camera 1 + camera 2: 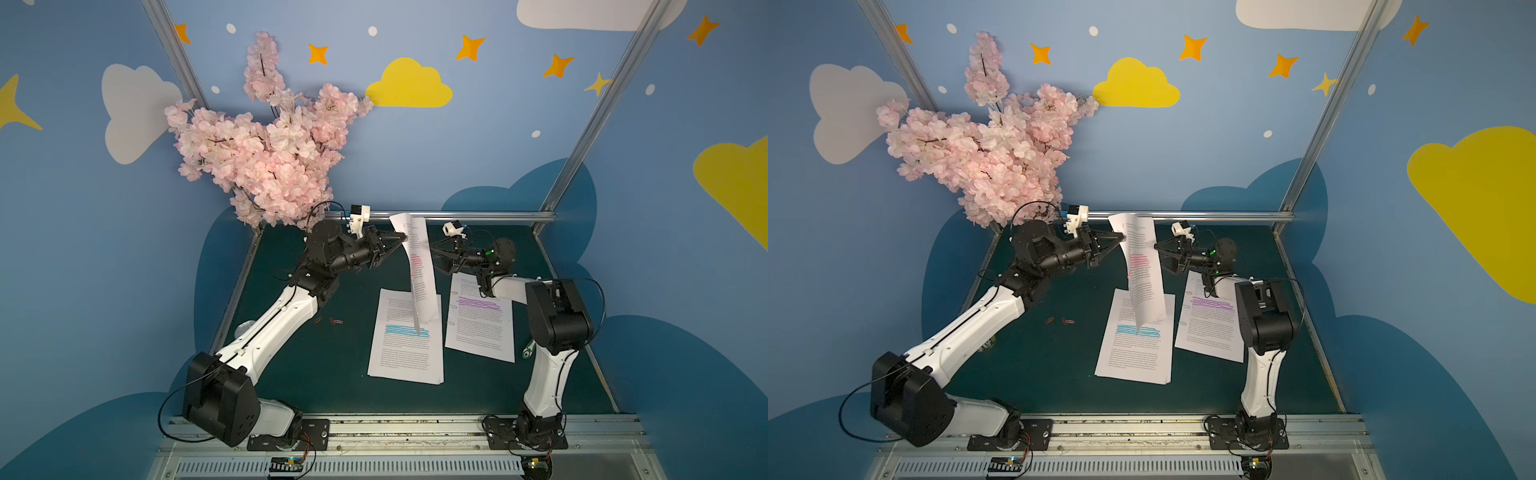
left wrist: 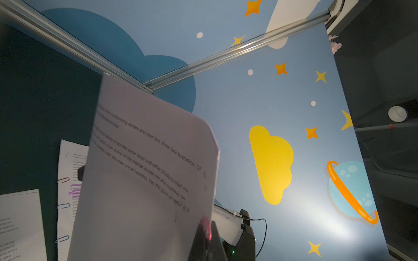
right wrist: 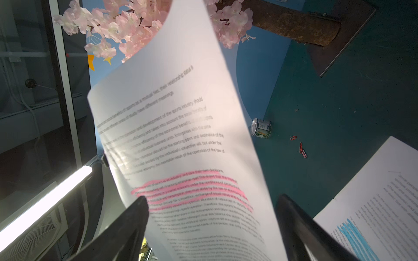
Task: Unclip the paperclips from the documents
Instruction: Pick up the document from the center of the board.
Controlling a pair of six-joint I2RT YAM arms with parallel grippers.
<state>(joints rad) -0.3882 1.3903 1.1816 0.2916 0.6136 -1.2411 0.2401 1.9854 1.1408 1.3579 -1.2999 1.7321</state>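
From my seat, the dark green table [image 1: 316, 374] fills the cell, with a pink blossom tree [image 1: 266, 158] behind the left gripper [image 1: 401, 237].

That gripper is pressed together on one side edge of the pink-banded document [image 1: 419, 266], holding it up off the table. The sheets hang curved between the two grippers. The left wrist view shows a pinkish clip [image 2: 207, 228] right at the fingertip.

The right gripper [image 1: 436, 257] is spread wide at the opposite edge of the same sheets, with a finger [image 3: 135, 214] on either side and nothing pinched.

The blue-banded document [image 1: 405, 349] lies flat below both grippers, under the hanging corner. I can't tell whether they touch. The purple-banded document [image 1: 482, 324] lies flat beneath the right wrist, with three paperclips [image 2: 63, 206] on its edge nearest the left gripper.

A small can [image 3: 260, 127] stands upright near the left forearm, well apart from either gripper. I can't see its contents.

Three loose red clips [image 1: 332, 321] sit on the table below the left gripper.
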